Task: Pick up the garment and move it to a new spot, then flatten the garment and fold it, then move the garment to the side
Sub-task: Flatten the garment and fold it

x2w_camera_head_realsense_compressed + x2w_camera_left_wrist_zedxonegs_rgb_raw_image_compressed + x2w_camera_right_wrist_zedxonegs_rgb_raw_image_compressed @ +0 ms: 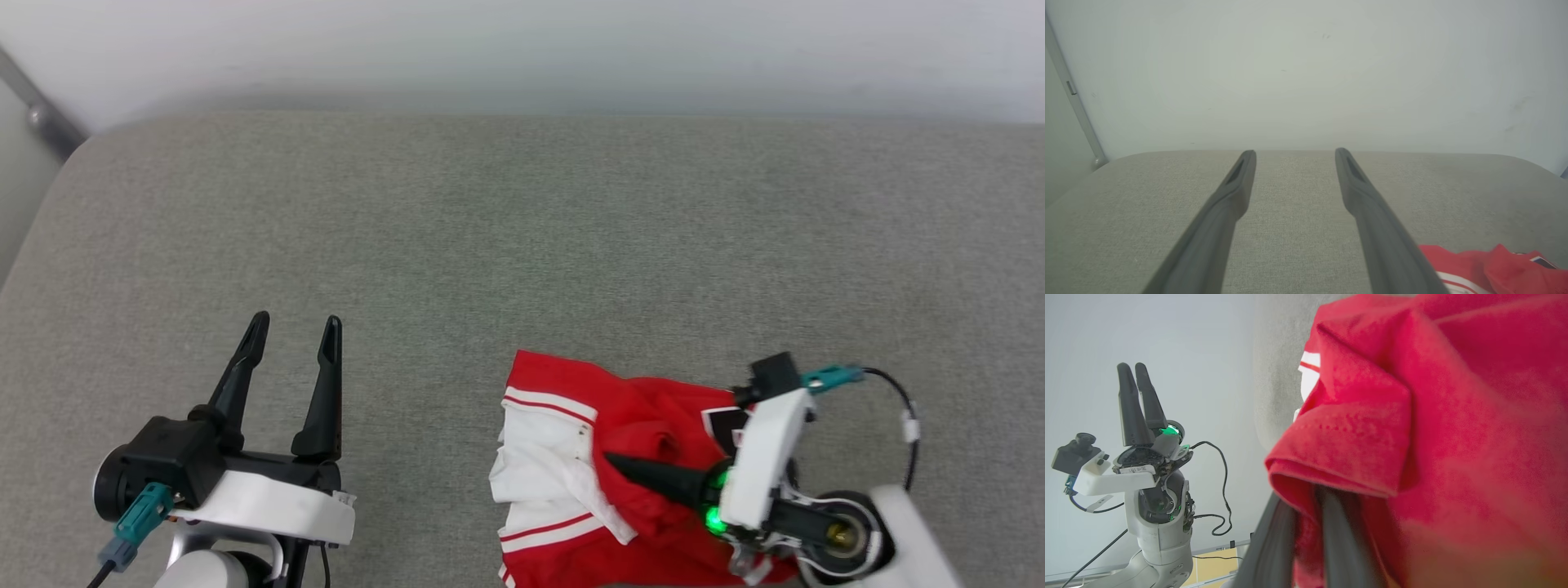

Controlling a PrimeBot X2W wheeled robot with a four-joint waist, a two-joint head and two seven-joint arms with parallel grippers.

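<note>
Right pincer (pixel 616 464) clamped on bunched fold of garment (pixel 645 400), fingertips buried in red cloth: grip for lifting to new spot, I judge. Garment heaped around fingertips on grey cushion (pixel 490 245). Left pincer (pixel 292 327) spread wide, empty, well apart from garment.

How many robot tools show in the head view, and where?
2. The left tool is at lower left, open above the grey cushion; the right tool is at lower right, shut on the red jersey.
</note>
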